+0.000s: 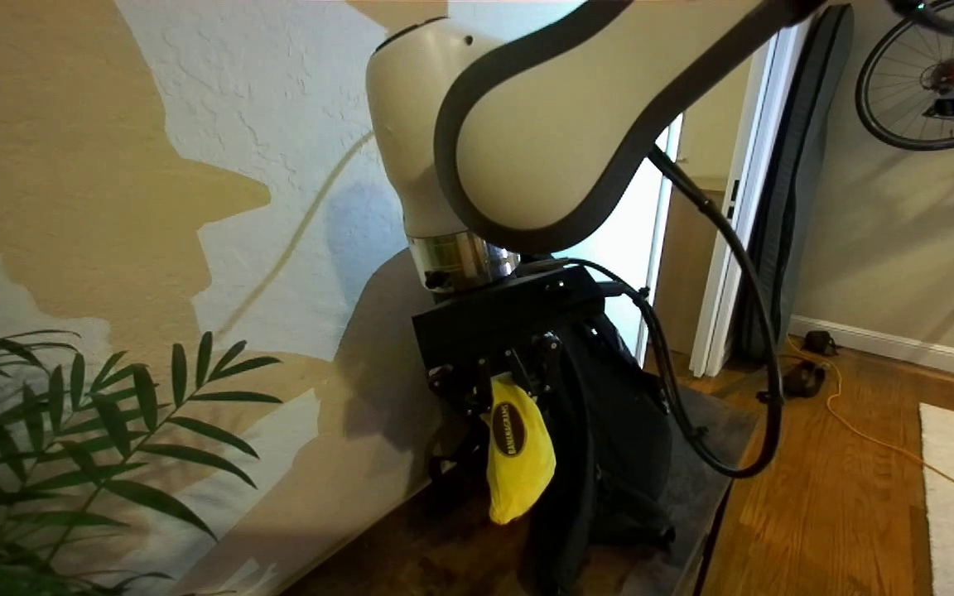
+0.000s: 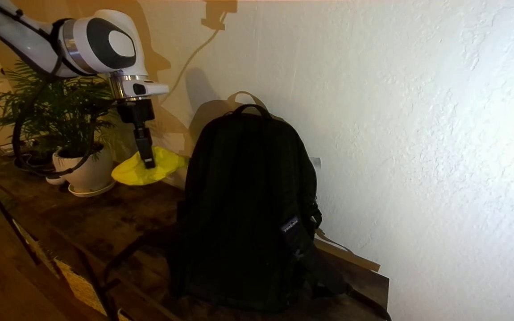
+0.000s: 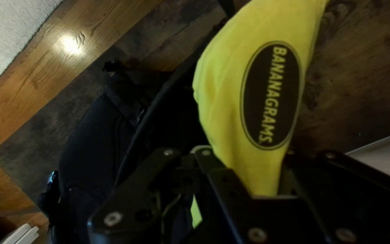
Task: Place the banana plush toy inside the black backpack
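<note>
The yellow banana plush toy [image 1: 531, 472] has a dark oval label and hangs from my gripper [image 1: 512, 385] in the air. It also shows in an exterior view [image 2: 167, 161] and in the wrist view [image 3: 220, 84]. The gripper is shut on it in the wrist view [image 3: 245, 159], with one end between the fingers. The black backpack [image 2: 248, 200] stands upright on the dark tabletop, with its top loop up. In an exterior view [image 1: 630, 439] the banana hangs in front of the backpack, beside its upper part. Whether the backpack's mouth is open is too dark to tell.
A textured wall [image 2: 373, 111] rises close behind the backpack. A potted palm [image 2: 85, 171] stands on the brown tabletop [image 2: 101, 223]; its leaves show in an exterior view [image 1: 146, 414]. Backpack straps [image 2: 134, 247] trail over the table. A cable [image 1: 763, 348] loops off the arm.
</note>
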